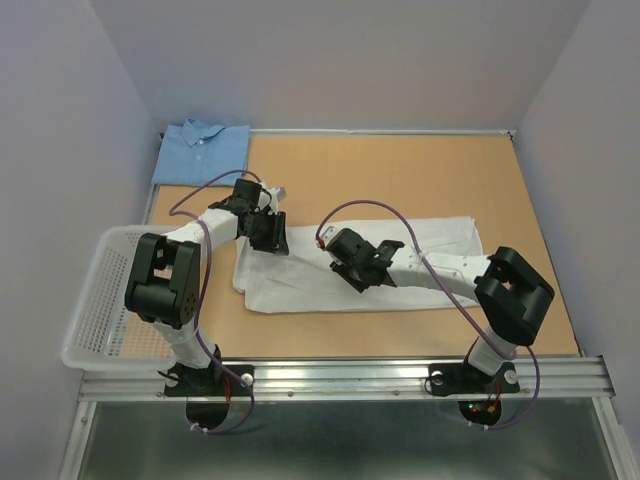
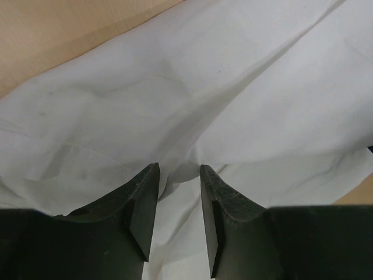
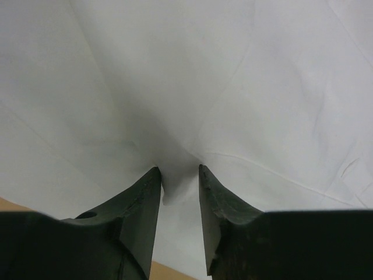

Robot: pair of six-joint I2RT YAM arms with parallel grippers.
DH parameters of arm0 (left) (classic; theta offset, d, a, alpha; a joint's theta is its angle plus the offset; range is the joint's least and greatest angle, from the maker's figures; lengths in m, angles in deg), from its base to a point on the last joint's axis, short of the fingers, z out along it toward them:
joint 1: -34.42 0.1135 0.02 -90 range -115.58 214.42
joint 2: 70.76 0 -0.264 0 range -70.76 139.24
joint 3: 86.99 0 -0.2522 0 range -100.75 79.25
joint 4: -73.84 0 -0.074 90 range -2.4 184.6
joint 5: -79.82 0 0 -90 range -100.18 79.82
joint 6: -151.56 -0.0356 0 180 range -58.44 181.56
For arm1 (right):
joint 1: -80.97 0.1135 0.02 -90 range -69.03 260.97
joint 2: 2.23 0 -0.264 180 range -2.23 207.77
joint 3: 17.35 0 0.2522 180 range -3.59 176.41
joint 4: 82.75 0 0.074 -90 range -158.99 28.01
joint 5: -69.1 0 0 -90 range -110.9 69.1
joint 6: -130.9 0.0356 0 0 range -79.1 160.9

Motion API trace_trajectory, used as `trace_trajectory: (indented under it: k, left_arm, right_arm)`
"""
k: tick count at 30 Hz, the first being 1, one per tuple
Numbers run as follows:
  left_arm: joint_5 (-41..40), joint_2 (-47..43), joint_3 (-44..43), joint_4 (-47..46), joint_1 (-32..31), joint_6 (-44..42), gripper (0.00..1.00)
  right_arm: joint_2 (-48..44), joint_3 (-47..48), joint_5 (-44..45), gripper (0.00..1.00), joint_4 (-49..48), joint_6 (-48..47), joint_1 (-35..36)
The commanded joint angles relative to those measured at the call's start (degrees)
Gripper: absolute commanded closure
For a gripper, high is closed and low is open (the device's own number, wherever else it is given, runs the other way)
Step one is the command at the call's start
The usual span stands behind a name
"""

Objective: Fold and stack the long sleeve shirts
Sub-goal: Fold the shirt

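Here the soft white cloth shirt [image 1: 300,285] lies in the middle of the brown table [image 1: 450,180]. The folded light blue cloth shirt [image 1: 200,150] sits at the far left corner. The left gripper [image 2: 179,172] and right gripper [image 3: 179,174] are each closing on a small fold of the white one, jaws still partly open. It looks light and floppy, so its edges seem best to hold.

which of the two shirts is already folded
The light blue shirt at the far left: a compact folded rectangle, while the white shirt lies spread out in the middle.
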Motion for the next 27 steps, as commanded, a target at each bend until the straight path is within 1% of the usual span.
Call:
trace_trajectory:
  k: [1, 2, 3, 4, 6, 7, 9, 11, 14, 16, 22, 25, 26, 27]
  left_arm:
    - [0.78, 0.19, -2.23, -0.14, 0.17, -0.03, 0.55]
    - [0.61, 0.28, -2.32, -0.14, 0.26, -0.03, 0.58]
    - [0.60, 0.37, -2.58, -0.06, 0.26, -0.12, 0.64]
    - [0.60, 0.54, -2.67, 0.03, 0.26, -0.12, 0.65]
    - [0.52, 0.90, -3.20, 0.30, 0.35, -0.21, 0.76]
    - [0.17, 1.16, -3.37, 0.30, 0.43, -0.21, 0.90]
    - [0.08, 1.33, -3.55, 0.30, 0.52, -0.30, 0.99]
    - [-0.27, 1.69, -3.99, 0.47, 0.61, -0.39, 1.00]
    - [-1.06, 2.47, -4.78, 1.17, 0.70, -1.09, 1.00]
    - [-2.11, 2.65, -5.48, 2.31, 0.79, -1.79, 1.00]
    - [-9.14, 2.13, -7.15, 5.83, 1.05, -3.37, 1.00]
    - [-11.87, 1.43, -7.59, 7.15, 1.05, -3.46, 1.00]
    - [-11.61, 0.99, -7.42, 7.67, 1.05, -3.55, 0.99]
    - [-11.00, 0.64, -7.16, 7.68, 1.05, -3.55, 0.97]
  right_arm:
    - [0.58, 2.28, 1.78, 0.67, 0.53, -1.34, 0.91]
    - [0.67, 2.20, 1.95, 0.70, 0.62, -1.43, 1.00]
    - [0.76, 2.20, 2.39, 0.73, 0.53, -1.61, 1.00]
    - [0.84, 1.85, 2.65, 0.74, 0.53, -1.96, 1.08]
    - [0.50, 1.58, 3.53, 0.83, 0.70, -2.31, 1.00]
    - [0.32, 1.23, 4.06, 0.88, 0.79, -2.75, 1.00]
    - [-0.03, 0.97, 4.85, 0.94, 0.88, -3.01, 1.00]
    - [-0.74, 0.62, 5.38, 0.97, 0.97, -3.54, 1.08]
    - [-1.61, 0.44, 5.91, 0.99, 1.58, -4.42, 1.00]
    - [-1.88, 0.09, 6.08, 0.99, 2.20, -4.94, 1.08]
    - [-4.08, -1.05, 5.65, 0.99, 4.74, -5.21, 1.08]
    - [-4.60, -1.14, 4.07, 0.99, 6.41, -4.60, 1.00]
    - [-4.69, -1.14, 3.71, 0.95, 6.68, -4.42, 1.00]
    - [-4.69, -1.23, 2.93, 0.89, 7.20, -4.16, 1.00]
